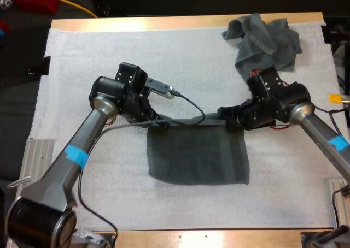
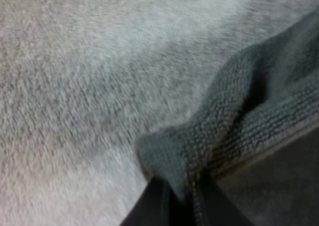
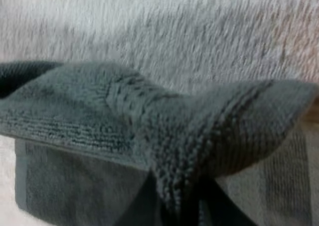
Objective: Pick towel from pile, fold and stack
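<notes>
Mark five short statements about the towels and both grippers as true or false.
1. The left gripper is shut on a far corner of the spread towel. True.
2. A crumpled towel lies at the far right of the white mat. True.
3. The right gripper hangs open over the crumpled towel. False: it is shut on the spread towel's other far corner.
4. The spread towel lies on bare wood. False: it lies on the white mat.
5. The two towels touch. False: they lie apart, with white mat between them.
</notes>
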